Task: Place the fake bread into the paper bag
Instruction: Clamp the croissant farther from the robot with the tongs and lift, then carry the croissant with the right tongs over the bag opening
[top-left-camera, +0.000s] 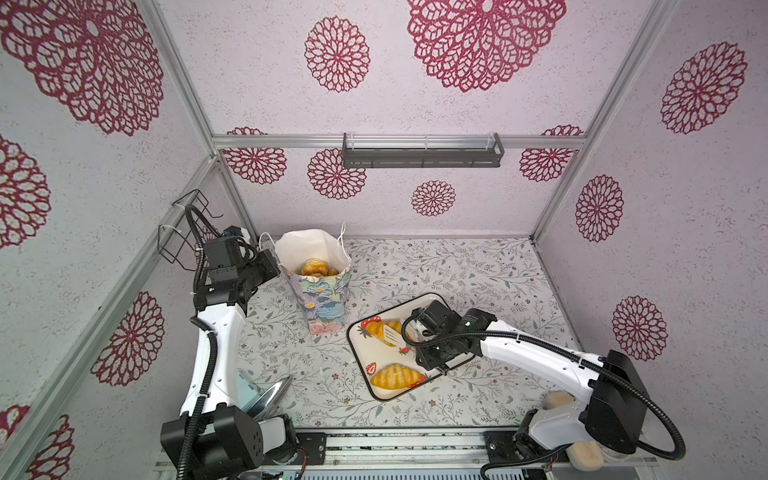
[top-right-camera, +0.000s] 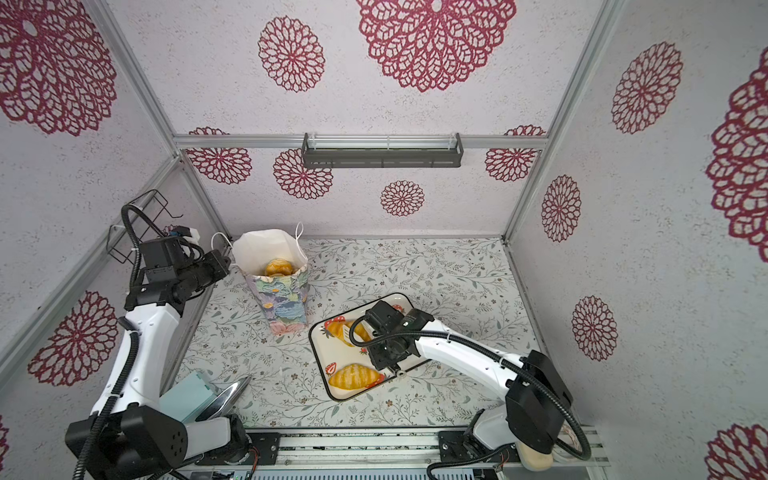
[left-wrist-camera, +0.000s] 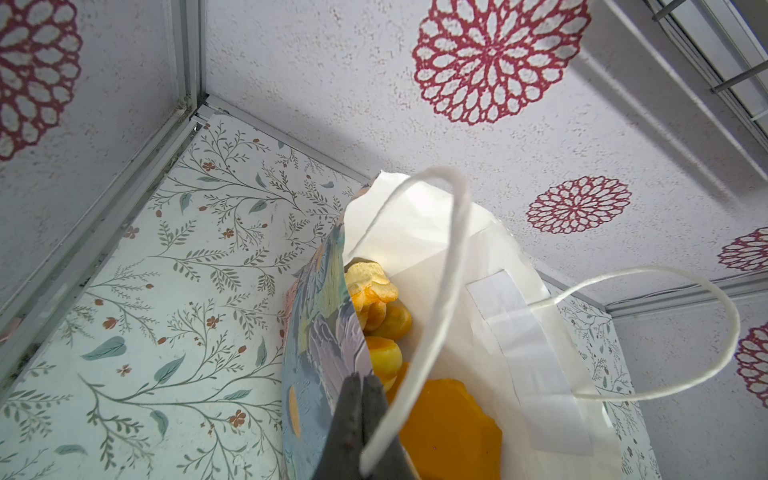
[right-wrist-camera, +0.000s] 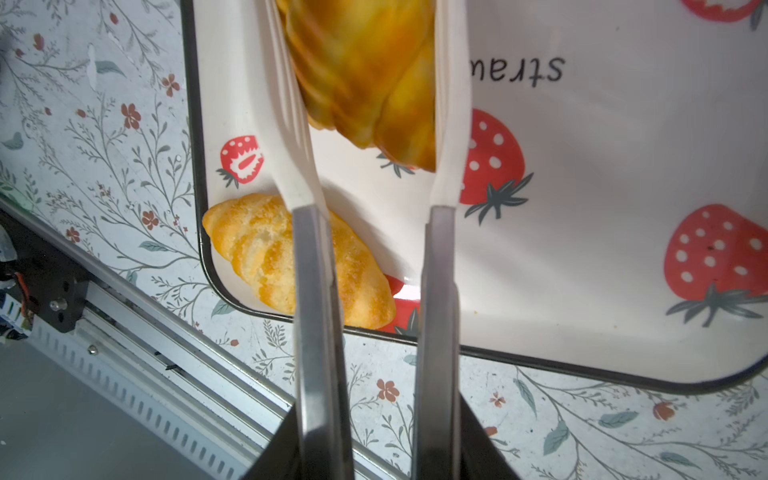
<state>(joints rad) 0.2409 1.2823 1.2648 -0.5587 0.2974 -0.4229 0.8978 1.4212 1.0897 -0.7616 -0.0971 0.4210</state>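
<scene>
The right hand (right-wrist-camera: 379, 453) squeezes a pair of tongs (right-wrist-camera: 316, 291), its fingers bearing on the outsides of the grey arms. The white tips bracket a glossy croissant (right-wrist-camera: 365, 70) over the strawberry tray (right-wrist-camera: 582, 270). That part is blurred, so I cannot tell whether the croissant is clear of the tray. A second croissant (right-wrist-camera: 257, 249) lies in the tray's corner, partly under one tong arm. The left hand (left-wrist-camera: 362, 380) is pressed together, pinching the rim of the paper bag (top-left-camera: 324, 299). The bag stands upright on the tabletop (top-left-camera: 478, 270), close beside the tray, with several pastries (top-left-camera: 316, 268) already inside.

The likeliest failure is a slip. The croissant is slick and tapered and the tips are smooth, so a light squeeze or a quick swing could let it squirt out over the tabletop. The tongs could also twist in the hand, since only the two arms are held.

At the bag, a low approach would strike the tall wall and tip it or tear the pinched rim. A cord handle (left-wrist-camera: 436, 172) arches across the mouth and could snag a tip. Lifting carelessly may also nudge the second croissant off the tray
</scene>
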